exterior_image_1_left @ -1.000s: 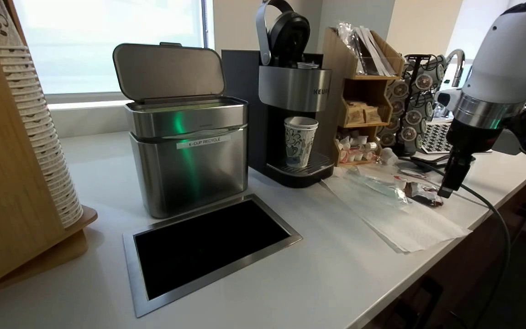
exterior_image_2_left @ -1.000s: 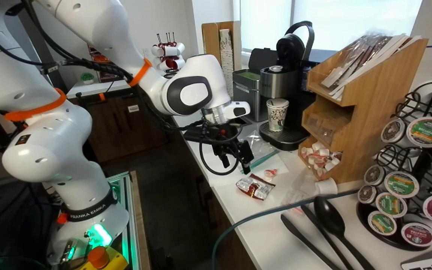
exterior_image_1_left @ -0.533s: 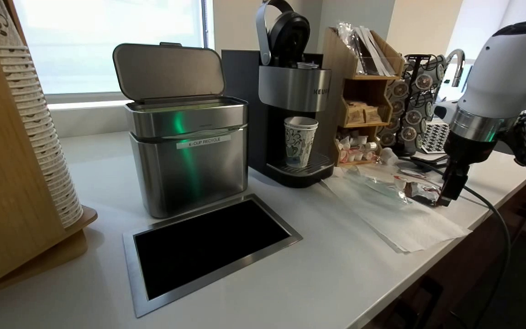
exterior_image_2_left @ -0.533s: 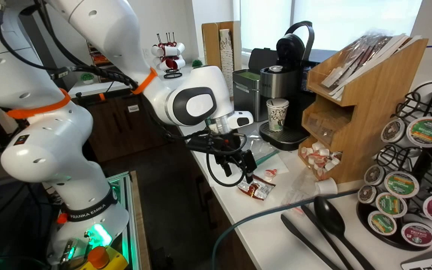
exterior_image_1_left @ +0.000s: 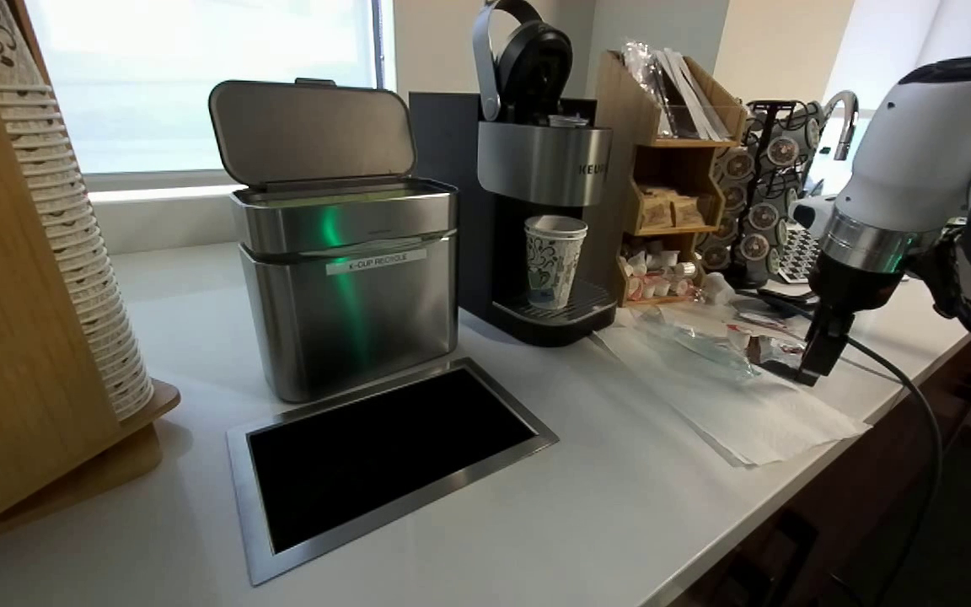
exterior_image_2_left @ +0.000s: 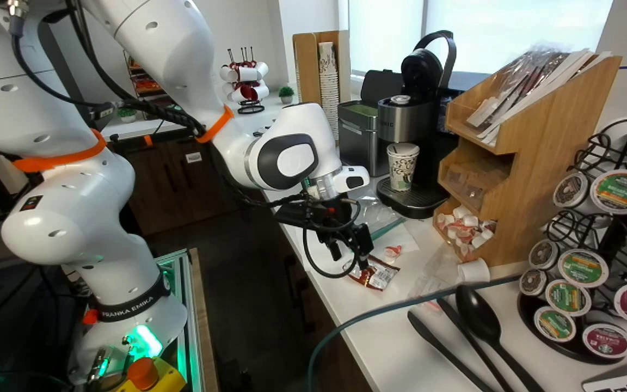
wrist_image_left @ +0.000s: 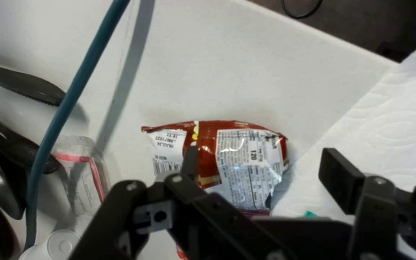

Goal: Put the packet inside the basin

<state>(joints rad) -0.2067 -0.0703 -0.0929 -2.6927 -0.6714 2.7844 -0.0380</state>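
packet [wrist_image_left: 217, 162] lies on the desk [wrist_image_left: 208, 72] at the paper towel's [wrist_image_left: 403, 119] edge, overlap unclear. end effector [wrist_image_left: 264, 171] unclenched, nothing held: in the wrist view one jaw crosses the packet, the other the towel. packet thus off-centre, away from towel; judged: shift that way before gripping. long axis unclear, part hidden. basin [exterior_image_1_left: 410, 501] across the towel.

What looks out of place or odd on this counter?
Chiefly the teal cable: it runs over the counter near the packet, crosses black utensils and droops past the counter's edge, so it could snag. The steel bin also has its lid open, and the coffee machine's top is raised, though both may be deliberate.
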